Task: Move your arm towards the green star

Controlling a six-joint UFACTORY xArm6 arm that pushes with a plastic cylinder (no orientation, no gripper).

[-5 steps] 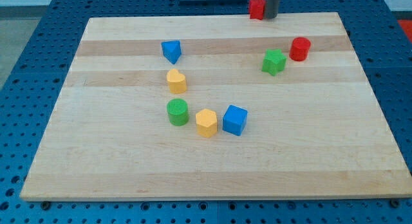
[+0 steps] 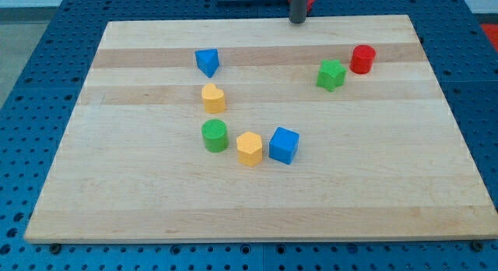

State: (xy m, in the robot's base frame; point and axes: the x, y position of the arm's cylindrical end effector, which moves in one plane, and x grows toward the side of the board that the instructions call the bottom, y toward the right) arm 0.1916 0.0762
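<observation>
The green star point(image 2: 331, 74) lies on the wooden board point(image 2: 156, 201) at the view's upper right, next to a red cylinder point(image 2: 362, 59). My tip point(image 2: 297, 21) is the lower end of a dark rod at the board's top edge, above and to the left of the green star, well apart from it. A red block point(image 2: 310, 1) is mostly hidden behind the rod at the view's top.
A blue triangular block point(image 2: 207, 61) and a yellow block point(image 2: 213, 97) lie left of centre. A green cylinder point(image 2: 215, 135), a yellow hexagonal block point(image 2: 249, 149) and a blue cube point(image 2: 284, 144) form a row mid-board.
The rod has moved to the view's left along the top edge and now covers most of the red block. The blocks on the board have not moved.
</observation>
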